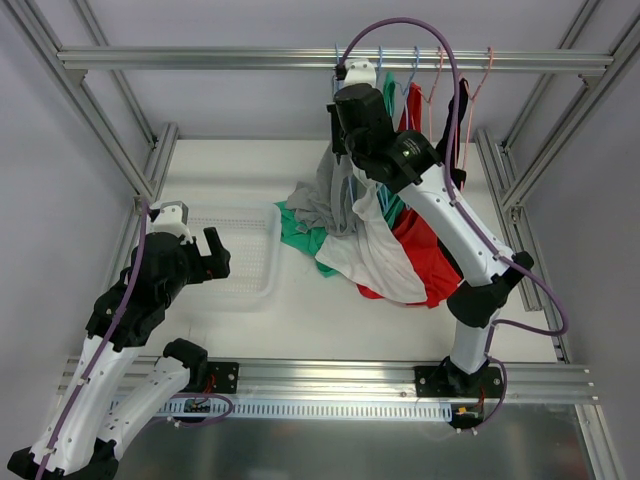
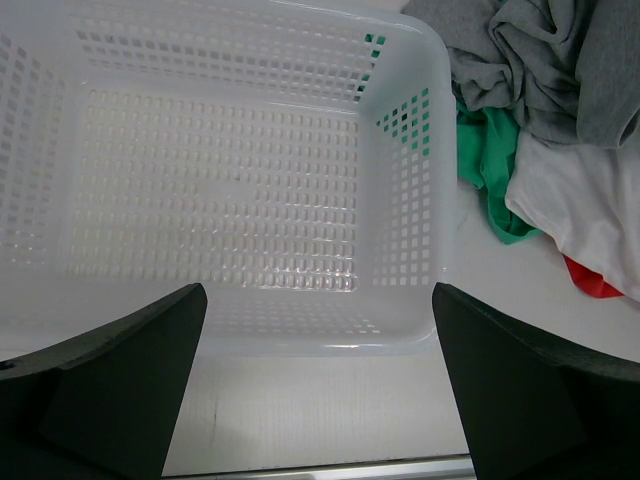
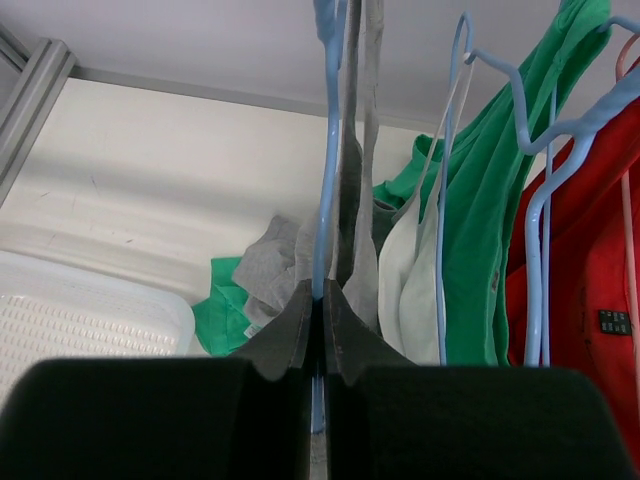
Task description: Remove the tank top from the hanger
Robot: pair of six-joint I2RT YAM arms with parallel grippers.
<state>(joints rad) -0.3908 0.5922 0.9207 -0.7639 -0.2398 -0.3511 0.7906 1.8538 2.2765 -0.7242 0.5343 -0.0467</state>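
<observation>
— While the right gripper (image 3: 318,296) is up at the rail (image 1: 250,58), which step would you say is in hand?

— The grasp, I think. Its fingers are pinched nearly together on the lower run of the blue hanger (image 3: 326,150), and the grey tank top (image 3: 371,150) hangs from that hanger, its straps draped over the top and its body falling just behind the fingers.

— So the top is not off yet?

— No. It is on the hanger at the left end of the row, beside a white garment (image 3: 405,280), a green one (image 3: 490,200) and a red one (image 3: 590,250) on their own hangers.

— And the left gripper (image 2: 320,375)?

— Spread wide, holding nothing, poised over the near wall of the white basket (image 2: 400,200), well apart from the rail.

— What does the next move call for?

— My guess: either lift the hook clear of the rail or steady the hanger while the straps are slid off its shoulders. The straps look thin and limp, so they may catch on the hanger's ends. I cannot tell whether the fingers also trap a fold of grey cloth; if they do, pulling could drag the hanger along.
</observation>
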